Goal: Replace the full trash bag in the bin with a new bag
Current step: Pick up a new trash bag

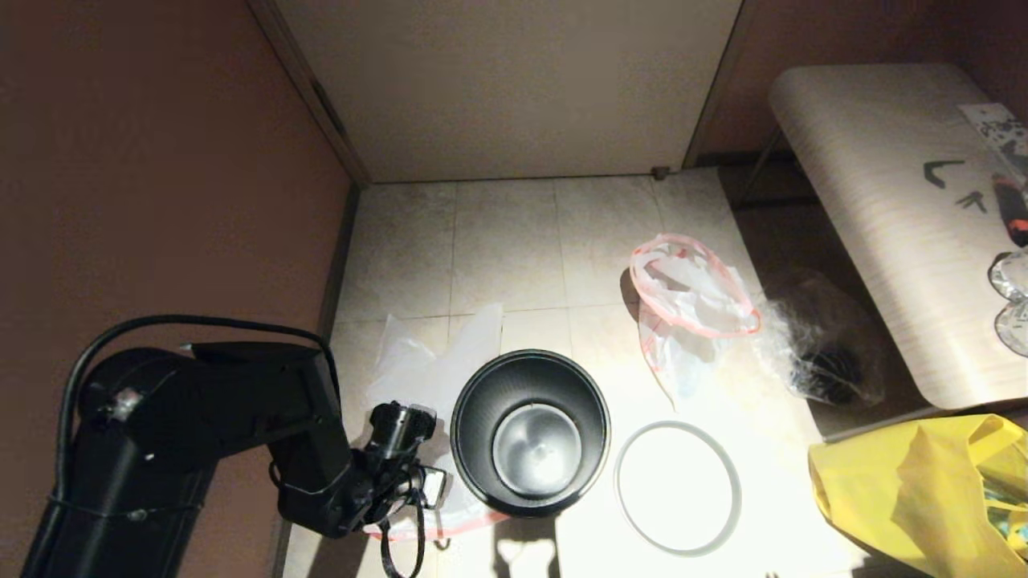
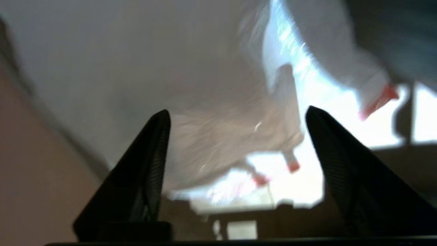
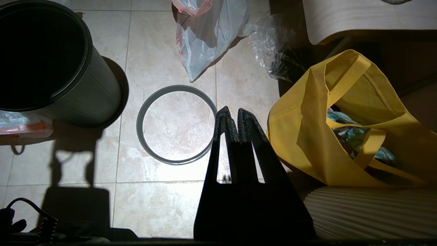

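The bin (image 1: 530,433) stands empty and unlined on the tiled floor, its silvery base showing inside; in the right wrist view the bin (image 3: 51,61) is at the edge. Its grey hoop (image 1: 677,487) lies flat to its right. The new bag (image 1: 430,361) lies limp on the floor left of the bin, its red hem toward me. My left gripper (image 1: 422,482) hovers over that hem, open and empty; the left wrist view shows the new bag (image 2: 218,143) beyond the left gripper (image 2: 235,114). The full trash bag (image 1: 691,313) sits behind the hoop, mouth open. My right gripper (image 3: 234,111) is shut and empty above the floor beside the hoop (image 3: 175,124).
A big yellow bag (image 1: 915,490) sits at the front right. A crinkly clear bag with dark contents (image 1: 819,353) lies under the edge of a pale wooden bench (image 1: 883,201). A brown wall runs close along the left, and a door closes the back.
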